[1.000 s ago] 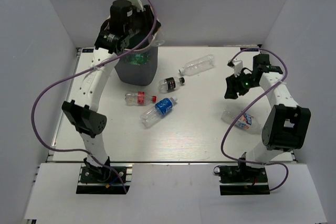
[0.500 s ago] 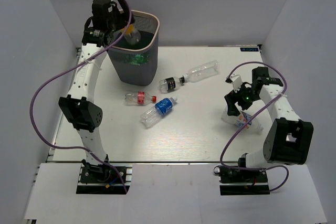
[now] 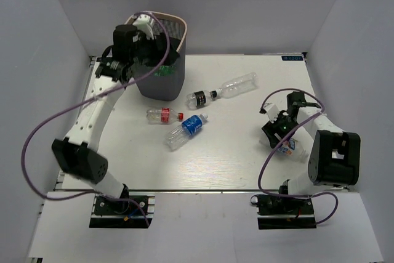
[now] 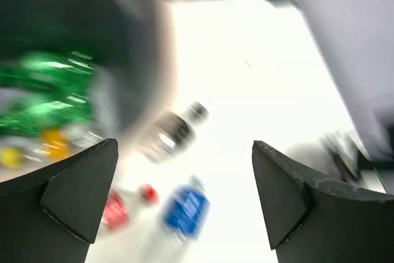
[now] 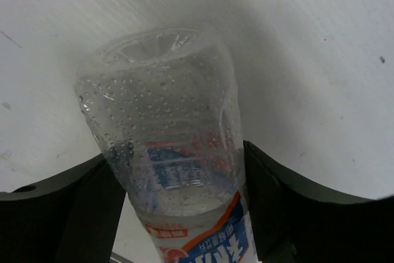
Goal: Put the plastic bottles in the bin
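Observation:
The bin [image 3: 180, 28] stands at the back left, and my left gripper [image 3: 154, 48] hangs open and empty over its near rim. The blurred left wrist view shows the open gripper [image 4: 184, 147], the bin [image 4: 161, 41] with green bottles [image 4: 49, 90] inside, and three plastic bottles on the table below. On the table lie a clear bottle [image 3: 237, 85], a black-labelled one [image 3: 202, 97], a red-labelled one [image 3: 161, 114] and a blue-labelled one [image 3: 187, 129]. At the right, my right gripper [image 3: 279, 133] [image 5: 178, 173] is shut on a clear bottle [image 5: 166, 109] with a blue and orange label [image 3: 288, 146].
White walls close in the table on the left, back and right. Both arm bases sit at the near edge. A purple cable [image 3: 37, 127] loops beside the left arm.
My left gripper opened and dropped its bottle into the bin, then swung right over the rim. My right gripper came down over the bottle at the right and closed on it.

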Tool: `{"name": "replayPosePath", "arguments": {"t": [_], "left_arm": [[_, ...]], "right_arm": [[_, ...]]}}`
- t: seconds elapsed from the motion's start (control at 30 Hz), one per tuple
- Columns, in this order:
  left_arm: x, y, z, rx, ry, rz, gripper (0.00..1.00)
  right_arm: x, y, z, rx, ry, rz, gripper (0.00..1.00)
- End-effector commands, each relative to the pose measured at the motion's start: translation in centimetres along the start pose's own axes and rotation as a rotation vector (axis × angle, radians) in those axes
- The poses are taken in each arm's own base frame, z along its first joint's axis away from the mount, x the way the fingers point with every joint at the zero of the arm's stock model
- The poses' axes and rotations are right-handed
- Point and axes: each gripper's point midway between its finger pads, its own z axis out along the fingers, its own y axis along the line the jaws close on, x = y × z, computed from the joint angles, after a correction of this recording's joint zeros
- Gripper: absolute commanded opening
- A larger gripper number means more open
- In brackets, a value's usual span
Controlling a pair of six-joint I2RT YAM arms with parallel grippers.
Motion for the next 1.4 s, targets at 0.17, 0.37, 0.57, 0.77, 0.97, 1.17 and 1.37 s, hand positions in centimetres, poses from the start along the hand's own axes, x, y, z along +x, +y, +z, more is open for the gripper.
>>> {"name": "replayPosePath", "arguments": {"t": [0.17, 0.37, 0.57, 0.77, 0.97, 1.17, 1.37], "left_arm": [[12.7, -6.9, -8.3, 0.32, 0.259, 0.04, 0.95], [23.9, -4.6, -8.2, 0.224, 0.536, 0.014, 0.91], [28.8, -2.4, -7.5, 0.105, 0.668, 0.106, 0.99], [29.5, -2.0, -7.9, 0.039, 0.698, 0.163, 0.99], [29.3, -1.8, -8.6, -0.015, 0.704, 0.172, 0.99], [30.1, -2.3, -9.6, -0.037, 0.71, 0.137, 0.99], [30.6, -2.4, -10.0, -0.049, 0.716, 0.156, 0.99]], "right_arm": [[-1.9, -0.5, -0.5, -0.032, -0.051, -0.1, 0.29], [-11.9, 1.4, -6.8, -0.2, -0.338, -0.204, 0.06], [-30.7, 3.5, -19.1, -0.283, -0.829, -0.444, 0.06], [-43.5, 9.9, -28.6, -0.377, -1.311, -0.58, 0.08], [-50.1, 13.3, -33.1, -0.469, -1.672, -0.522, 0.04], [-53.9, 15.8, -34.5, -0.389, -1.864, -0.464, 0.07], [-55.4, 17.2, -32.5, -0.401, -1.871, -0.448, 0.07]]}}
